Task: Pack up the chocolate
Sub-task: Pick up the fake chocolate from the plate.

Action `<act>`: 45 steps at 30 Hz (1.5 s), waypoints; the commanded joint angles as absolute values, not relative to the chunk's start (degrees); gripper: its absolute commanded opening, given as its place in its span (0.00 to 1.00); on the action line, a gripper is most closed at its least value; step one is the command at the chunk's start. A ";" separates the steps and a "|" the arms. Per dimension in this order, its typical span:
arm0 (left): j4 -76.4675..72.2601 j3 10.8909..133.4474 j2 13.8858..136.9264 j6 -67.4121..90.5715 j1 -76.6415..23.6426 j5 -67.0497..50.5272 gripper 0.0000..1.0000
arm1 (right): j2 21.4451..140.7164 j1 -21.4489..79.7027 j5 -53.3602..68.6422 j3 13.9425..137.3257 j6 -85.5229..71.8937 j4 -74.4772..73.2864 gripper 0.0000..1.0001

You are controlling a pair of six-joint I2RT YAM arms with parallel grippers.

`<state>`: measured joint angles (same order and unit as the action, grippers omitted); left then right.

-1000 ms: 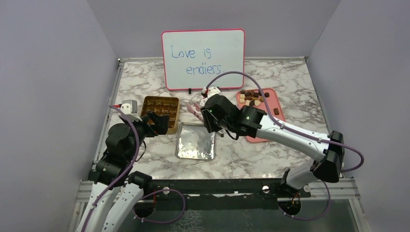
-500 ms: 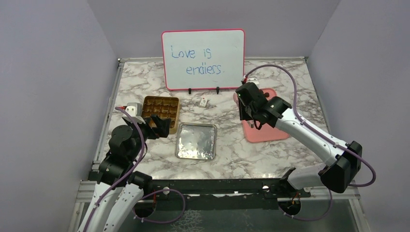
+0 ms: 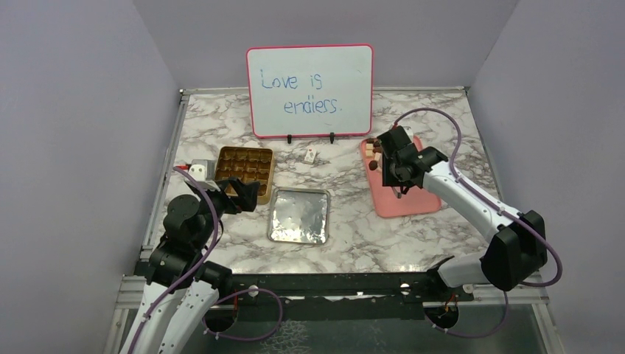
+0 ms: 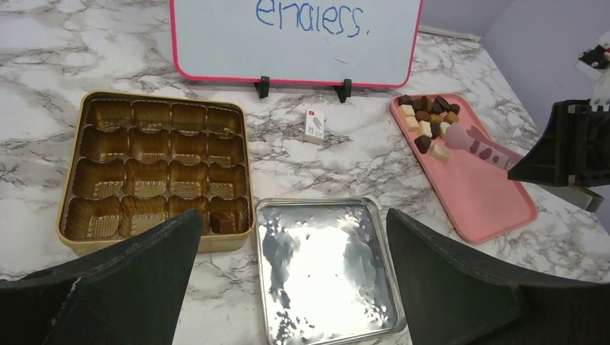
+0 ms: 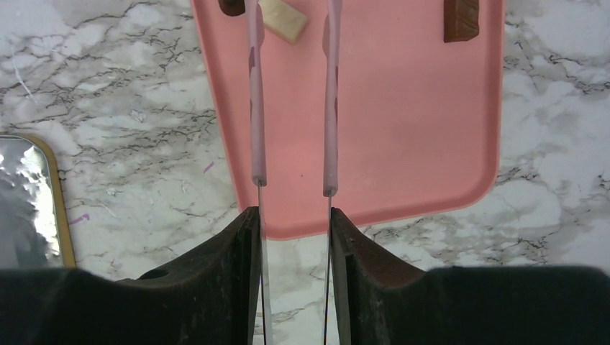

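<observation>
The chocolate (image 3: 377,150) lies in a pile at the far end of the pink tray (image 3: 407,193), and shows in the left wrist view (image 4: 430,118). One dark piece (image 4: 221,221) sits in the near right cell of the gold tin (image 4: 155,169). My right gripper (image 3: 394,158) is shut on pink-tipped tongs (image 5: 255,108) over the tray. The tongs' arms stand apart, pointing toward a cream piece (image 5: 283,19); their tips are out of view. A brown piece (image 5: 461,19) lies alone to the right. My left gripper (image 4: 293,215) is open and empty near the tin's near right corner.
A silver lid (image 3: 298,214) lies face up right of the gold tin (image 3: 244,166). A whiteboard (image 3: 309,91) stands at the back, with a small white card (image 3: 310,155) before it. Purple walls close in on both sides.
My right arm has swung with the tongs from beside the tin, above the lid, rightward to over the pink tray. My left arm has hardly moved.
</observation>
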<state>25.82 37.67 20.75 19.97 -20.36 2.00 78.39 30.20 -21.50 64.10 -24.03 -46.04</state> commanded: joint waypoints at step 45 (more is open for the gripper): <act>24.26 37.01 19.16 19.16 -20.39 1.41 0.99 | 82.32 27.95 -11.77 62.86 -18.04 -44.05 0.42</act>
<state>25.80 37.50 19.35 19.81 -20.36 2.00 85.01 28.36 -14.22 62.72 -19.42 -43.16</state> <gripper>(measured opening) 0.990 0.431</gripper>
